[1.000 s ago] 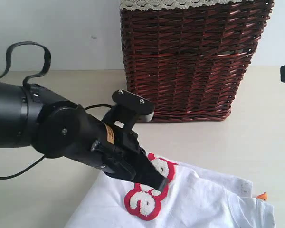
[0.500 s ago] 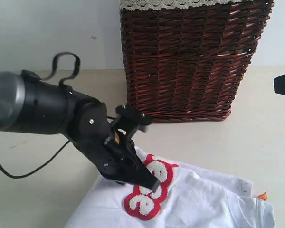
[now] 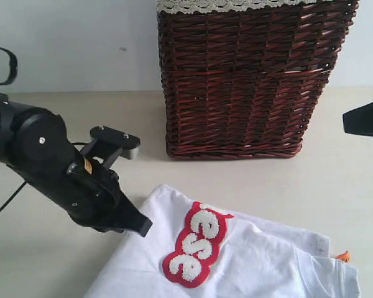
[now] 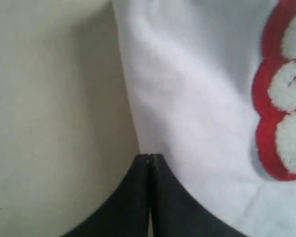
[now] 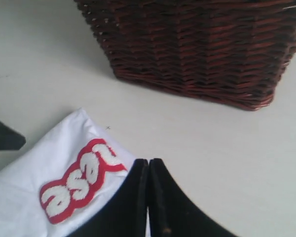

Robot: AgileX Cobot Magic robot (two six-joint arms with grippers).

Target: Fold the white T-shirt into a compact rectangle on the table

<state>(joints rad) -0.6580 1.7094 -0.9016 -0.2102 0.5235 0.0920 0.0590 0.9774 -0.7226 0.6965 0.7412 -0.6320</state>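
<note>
White T-shirt (image 3: 255, 261): lying on table (image 3: 336, 186), lettering (image 3: 196, 245) face up.
Left gripper (image 3: 141, 226): jaws pressed together, empty, tip at the shirt's edge.
Right gripper (image 5: 149, 163): jaws together, empty, clear of the shirt.

Cream table (image 3: 354, 211): T-shirt (image 3: 261, 261) (white), wicker basket (image 3: 248, 81)

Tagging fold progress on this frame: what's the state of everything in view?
white T-shirt: lying on the table, lettering up, wrinkled; lower part out of frame.
left gripper: shut, no cloth in it, tip at the shirt's edge.
right gripper: shut, holding nothing.
wicker basket: upright on the table, inside hidden.
</note>
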